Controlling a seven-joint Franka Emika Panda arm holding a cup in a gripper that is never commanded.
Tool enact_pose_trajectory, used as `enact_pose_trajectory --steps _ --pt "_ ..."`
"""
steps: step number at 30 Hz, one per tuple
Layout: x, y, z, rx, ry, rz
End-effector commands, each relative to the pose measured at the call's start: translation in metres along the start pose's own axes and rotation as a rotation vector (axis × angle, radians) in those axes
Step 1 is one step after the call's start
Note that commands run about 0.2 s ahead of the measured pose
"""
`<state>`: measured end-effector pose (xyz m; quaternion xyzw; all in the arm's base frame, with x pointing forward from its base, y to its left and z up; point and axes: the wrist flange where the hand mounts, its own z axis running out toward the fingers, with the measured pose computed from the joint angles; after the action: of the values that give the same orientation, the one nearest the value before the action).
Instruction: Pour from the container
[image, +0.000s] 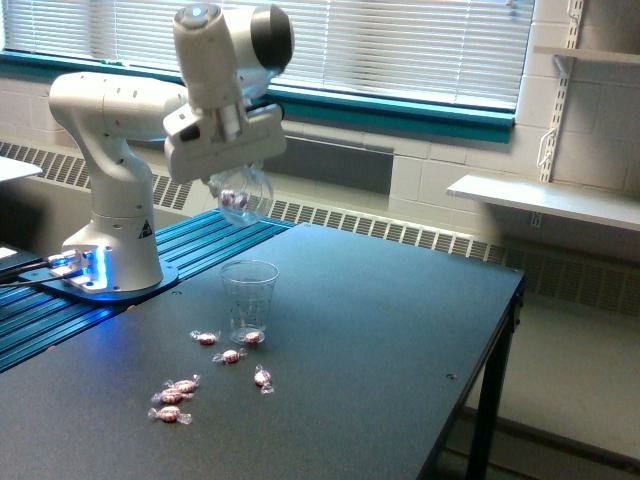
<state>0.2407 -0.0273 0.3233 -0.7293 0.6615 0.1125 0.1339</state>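
Table (380, 330) carries the white arm (120, 150), whose gripper (235, 185), closed on the container (243, 195), holds it tilted in the air above the cup (249, 300), with a candy visible inside it, while the cup stands upright with wrapped candies (215, 365) scattered near its base.

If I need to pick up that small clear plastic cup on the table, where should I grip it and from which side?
Grip the small clear tapered plastic cup around its upper wall, coming from the exterior view's right. It stands upright with an open rim, and the wrapped candies lie on its front and left.
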Motion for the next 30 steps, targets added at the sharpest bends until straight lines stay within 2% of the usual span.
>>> enact_pose_trajectory --steps 1,4,16,25,30 --pt "0.033 0.014 0.010 0.021 -0.019 0.029" --pt "0.039 0.014 0.012 0.044 -0.043 0.059" --pt "0.012 0.000 0.026 0.029 -0.096 0.077" --pt "0.015 0.001 0.026 0.030 -0.095 0.098" --pt "0.021 0.004 0.026 0.028 -0.114 0.112"
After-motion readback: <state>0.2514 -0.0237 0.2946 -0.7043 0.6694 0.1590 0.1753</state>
